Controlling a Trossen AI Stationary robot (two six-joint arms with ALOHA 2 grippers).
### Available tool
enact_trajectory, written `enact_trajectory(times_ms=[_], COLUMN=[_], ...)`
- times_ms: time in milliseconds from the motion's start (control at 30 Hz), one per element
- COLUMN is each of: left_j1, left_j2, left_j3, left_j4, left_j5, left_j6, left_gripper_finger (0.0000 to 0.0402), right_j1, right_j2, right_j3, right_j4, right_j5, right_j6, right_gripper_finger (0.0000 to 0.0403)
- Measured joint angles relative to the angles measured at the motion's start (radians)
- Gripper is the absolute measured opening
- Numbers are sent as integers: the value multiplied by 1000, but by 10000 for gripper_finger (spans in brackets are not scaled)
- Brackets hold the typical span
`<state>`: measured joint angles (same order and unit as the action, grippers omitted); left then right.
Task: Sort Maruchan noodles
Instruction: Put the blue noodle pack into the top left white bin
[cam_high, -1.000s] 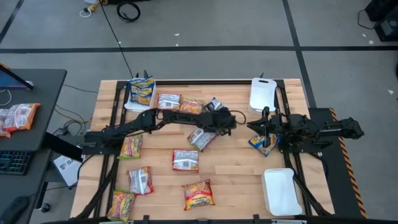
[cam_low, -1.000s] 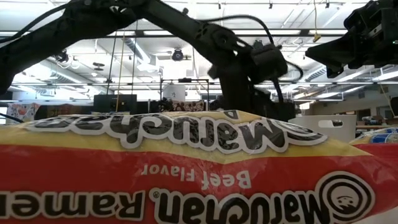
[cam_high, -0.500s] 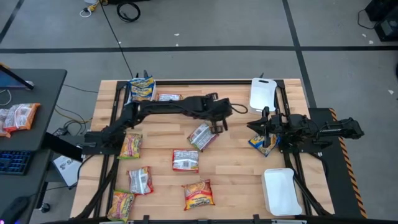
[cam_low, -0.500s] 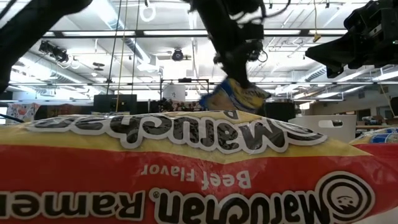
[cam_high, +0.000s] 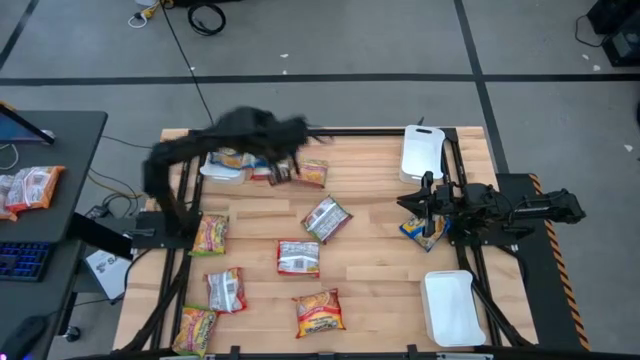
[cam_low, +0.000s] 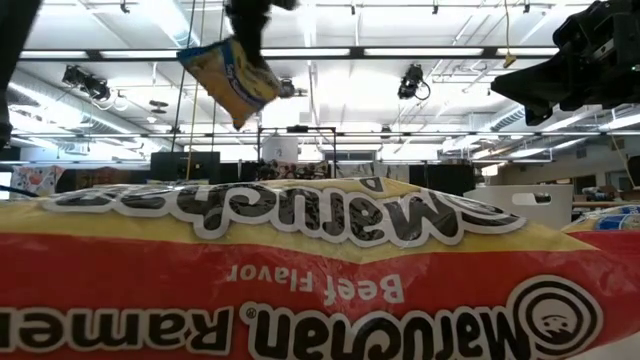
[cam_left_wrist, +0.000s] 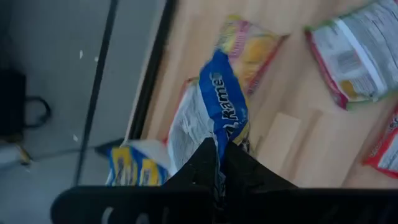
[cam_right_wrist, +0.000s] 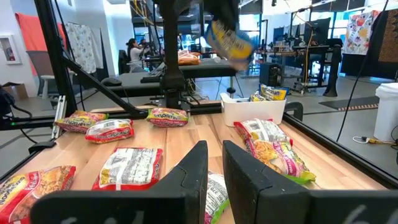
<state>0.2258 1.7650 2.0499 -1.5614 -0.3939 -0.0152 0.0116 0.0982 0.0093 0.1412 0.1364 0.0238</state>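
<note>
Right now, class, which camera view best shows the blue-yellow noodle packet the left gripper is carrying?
The left wrist view: the blue-yellow packet hangs close-up from the shut left gripper. The low view shows it small overhead, the right wrist view blurred, the high view barely.

Left gripper (cam_left_wrist: 219, 163) swung toward far-left tray (cam_high: 222, 170) (blue-yellow packet (cam_left_wrist: 224, 109) lifted)

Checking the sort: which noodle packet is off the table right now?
The blue-yellow packet pinched in the left end effector, hanging in the air; the others lie on the table or in the far-left tray.
</note>
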Motion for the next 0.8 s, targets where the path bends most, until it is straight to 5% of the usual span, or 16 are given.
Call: enact_trajectory(times_ms=[267, 433, 800], left_j1=[202, 319, 522], left_j2=[-300, -439, -507], left_j3=[-318, -588, -976], left_j4=[2, 120, 396], left_j5=[-20, 36, 111], left_j6=[-24, 105, 441], left_gripper_finger=[14, 14, 14], right_j1=[0, 0, 0], right_j2=[0, 0, 0], right_j3=[0, 0, 0], right_j4=[2, 7, 7], right_j5=[0, 0, 0], right_j6=[0, 0, 0], right_gripper_finger=[56, 56, 56])
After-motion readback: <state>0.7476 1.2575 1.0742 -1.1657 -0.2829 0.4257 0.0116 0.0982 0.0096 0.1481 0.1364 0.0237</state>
